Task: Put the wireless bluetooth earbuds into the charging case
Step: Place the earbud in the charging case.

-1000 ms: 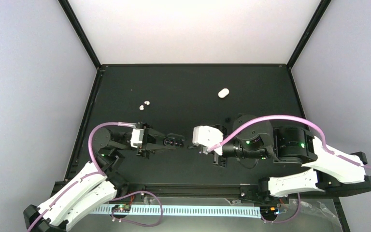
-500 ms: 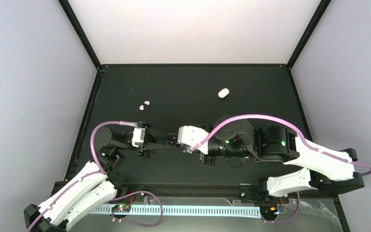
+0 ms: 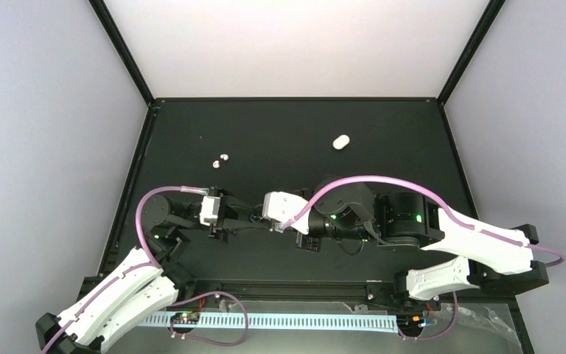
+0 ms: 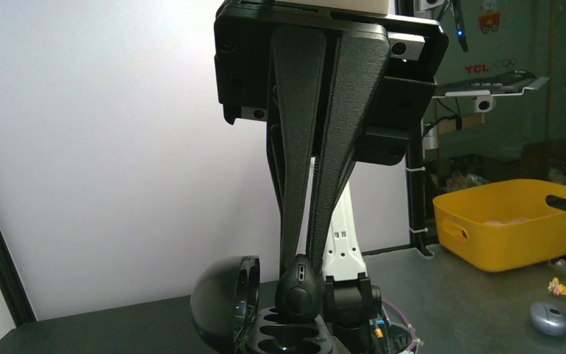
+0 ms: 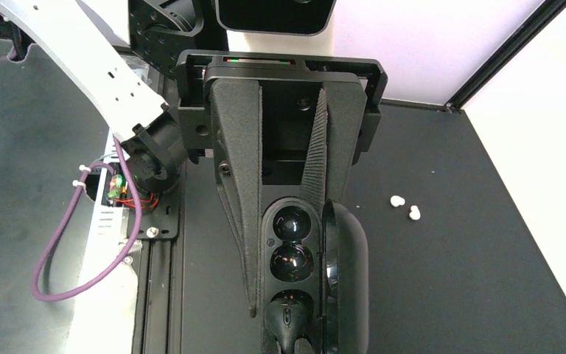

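Currently, my left gripper (image 3: 258, 218) pinches the charging case (image 5: 343, 265) from both sides, one finger (image 5: 237, 199) on each flank of its base. The case sits at the near-left-centre of the table (image 3: 383, 133), between my two wrists. I cannot tell whether it rests on the surface or is raised.

Case condition: lid swung open toward the far side, with two round wells exposed and unoccupied.

My right gripper (image 4: 298, 286) has its jaws closed on a black earbud. Its tip meets the right-hand end of the case base, beside the wells.

Two small white objects (image 3: 225, 156) lie on the table just beside each other, far and slightly left of the case and apart from it.

A white oval object (image 3: 340, 141) lies farther right, well apart from both arms.
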You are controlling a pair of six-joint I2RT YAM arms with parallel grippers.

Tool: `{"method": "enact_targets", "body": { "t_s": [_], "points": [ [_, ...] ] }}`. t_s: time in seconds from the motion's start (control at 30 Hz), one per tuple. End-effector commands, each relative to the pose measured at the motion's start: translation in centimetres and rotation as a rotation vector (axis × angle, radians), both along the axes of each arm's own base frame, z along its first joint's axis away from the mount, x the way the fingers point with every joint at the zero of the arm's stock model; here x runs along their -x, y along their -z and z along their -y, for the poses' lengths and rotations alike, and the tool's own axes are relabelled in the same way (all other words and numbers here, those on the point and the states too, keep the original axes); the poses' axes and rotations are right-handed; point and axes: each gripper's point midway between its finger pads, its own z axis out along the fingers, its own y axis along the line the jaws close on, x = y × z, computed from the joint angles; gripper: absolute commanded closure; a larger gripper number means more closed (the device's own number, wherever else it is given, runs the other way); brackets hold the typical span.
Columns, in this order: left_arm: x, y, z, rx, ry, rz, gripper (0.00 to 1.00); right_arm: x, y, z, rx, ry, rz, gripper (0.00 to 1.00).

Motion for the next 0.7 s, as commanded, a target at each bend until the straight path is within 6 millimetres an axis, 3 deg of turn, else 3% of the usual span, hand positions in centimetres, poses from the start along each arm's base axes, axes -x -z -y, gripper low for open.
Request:
{"method": "enact_targets", "body": {
  "t_s": [0.0, 0.67],
  "points": [
    [0.54, -0.41, -0.19, 0.014, 0.005, 0.042, 0.98, -0.31, -0.78, 0.04, -0.012, 0.013, 0.03, 0.99],
    [1.14, -1.24, -0.47, 0.039, 0.029, 0.044, 0.98, -0.23, 0.02, -0.11, 0.018, 0.007, 0.029, 0.99]
  ]
}}
